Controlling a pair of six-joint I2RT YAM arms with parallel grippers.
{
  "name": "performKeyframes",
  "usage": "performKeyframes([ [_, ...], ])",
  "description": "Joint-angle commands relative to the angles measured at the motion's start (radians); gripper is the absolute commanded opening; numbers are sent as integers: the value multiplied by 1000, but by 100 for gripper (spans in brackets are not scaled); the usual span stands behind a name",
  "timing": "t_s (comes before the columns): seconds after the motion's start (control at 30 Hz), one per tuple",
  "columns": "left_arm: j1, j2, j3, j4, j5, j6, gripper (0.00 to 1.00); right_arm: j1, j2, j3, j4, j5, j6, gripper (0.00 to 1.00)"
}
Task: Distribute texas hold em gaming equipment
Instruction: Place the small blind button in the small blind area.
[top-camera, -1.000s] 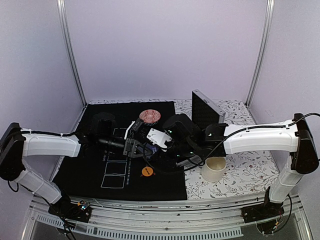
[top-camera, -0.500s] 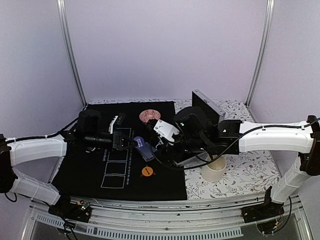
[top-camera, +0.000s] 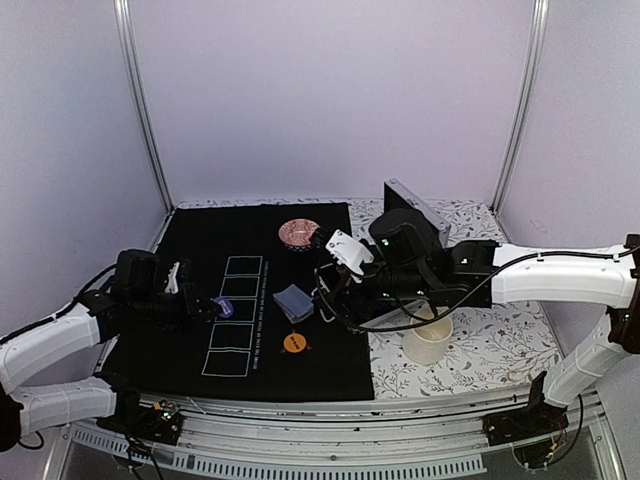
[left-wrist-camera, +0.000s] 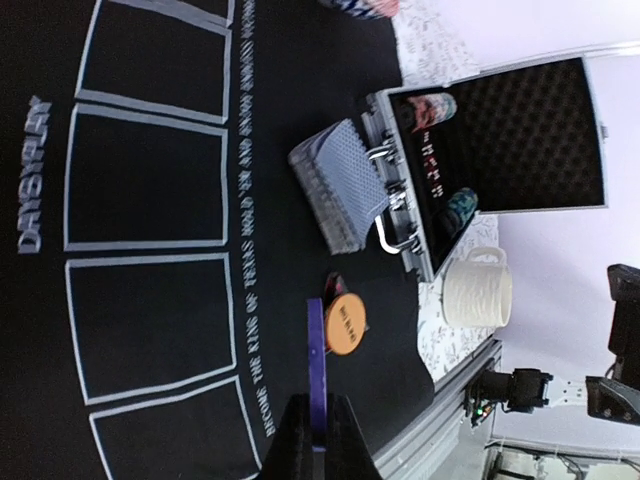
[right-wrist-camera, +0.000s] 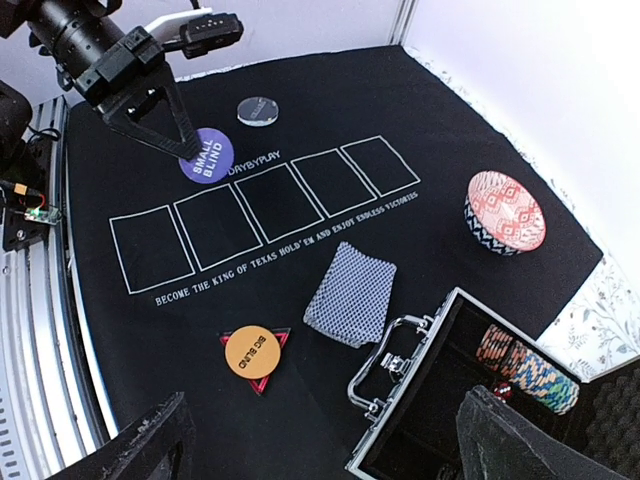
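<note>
One purple round plastic disc (right-wrist-camera: 207, 155) is clenched at its rim between the left jaws, above the black felt mat (right-wrist-camera: 300, 100). It looks light, stiff and slick, so it is best pinched across its faces. Right jaws hang released, empty.

Lilac panels (top-camera: 330, 100) wall the back and both sides, joined by two metal uprights (top-camera: 141, 100). A white floral tablecloth (top-camera: 500, 345) lies beneath a black mat (top-camera: 180, 355) on the left; light is soft, even.
</note>
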Motion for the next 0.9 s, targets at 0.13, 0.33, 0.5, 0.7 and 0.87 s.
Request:
performKeyframes([
  [0.13, 98, -225, -86, -336, -1, -152, 0, -3, -13, -41, 16, -52, 62, 93],
  [0.33, 188, -288, -220, -376, 70, -277, 0, -3, -11, -43, -6, -75, 53, 93],
  [0.5, 213, -339, -203, -464, 80, -269, 0, -4, -20, -72, 6, -85, 52, 94],
  [0.7, 216, -325, -151, -518, 46, -250, 0, -3, -4, -77, 12, -92, 57, 94],
  [0.87, 238, -335, -144, -525, -17, -287, 0, -3, -4, -76, 2, -92, 51, 94],
])
